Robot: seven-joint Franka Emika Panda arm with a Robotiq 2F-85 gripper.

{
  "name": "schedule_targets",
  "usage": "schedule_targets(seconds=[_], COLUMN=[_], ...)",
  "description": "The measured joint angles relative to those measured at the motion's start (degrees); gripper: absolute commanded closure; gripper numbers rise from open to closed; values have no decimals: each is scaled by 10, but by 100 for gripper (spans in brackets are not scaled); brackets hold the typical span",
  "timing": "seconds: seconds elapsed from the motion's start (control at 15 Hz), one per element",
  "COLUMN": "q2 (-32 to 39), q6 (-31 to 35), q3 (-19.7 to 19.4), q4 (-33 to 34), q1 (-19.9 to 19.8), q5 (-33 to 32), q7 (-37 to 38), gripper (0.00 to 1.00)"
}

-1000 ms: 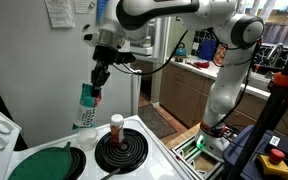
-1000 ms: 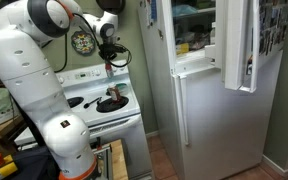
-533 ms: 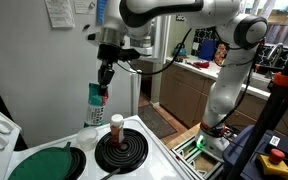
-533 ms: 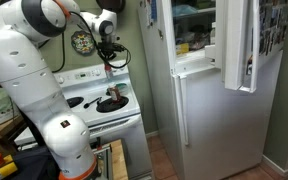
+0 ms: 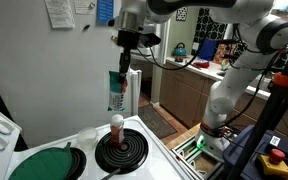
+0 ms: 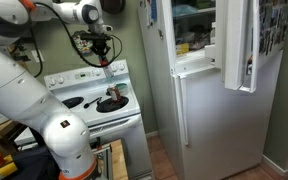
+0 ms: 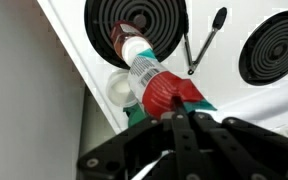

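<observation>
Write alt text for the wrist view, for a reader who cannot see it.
Seen from above, the dark fingers grip a white packet with teal and red trim, held over a white stovetop. Below lie two black coil burners and a black-handled utensil between them.

The white arm (image 6: 24, 70) reaches in from nine o'clock, its tool (image 6: 100, 50) closed on the top of a slim packet (image 6: 106, 68) that hangs upright in the air. At six o'clock from the packet, well below it, sits the white stove (image 6: 124, 122), where a dark coil burner (image 6: 110, 106) carries a small white-topped container (image 6: 111, 96). A second burner (image 6: 72, 102) lies at nine o'clock from that one. At three o'clock stands the fridge (image 6: 199, 110), its upper door (image 6: 240, 45) swung open
</observation>
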Motion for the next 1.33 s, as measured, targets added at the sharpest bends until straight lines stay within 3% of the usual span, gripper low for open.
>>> schedule_targets(seconds=[0.2, 0.87, 1.33], q2=[-47, -43, -99], q6=[-51, -55, -114], q3=[-6, -8, -33], q4=[-9, -10, -18], q1=[-1, -1, -39], q5=[-30, -31, -92], q7=[74, 80, 173], gripper=[99, 100, 100])
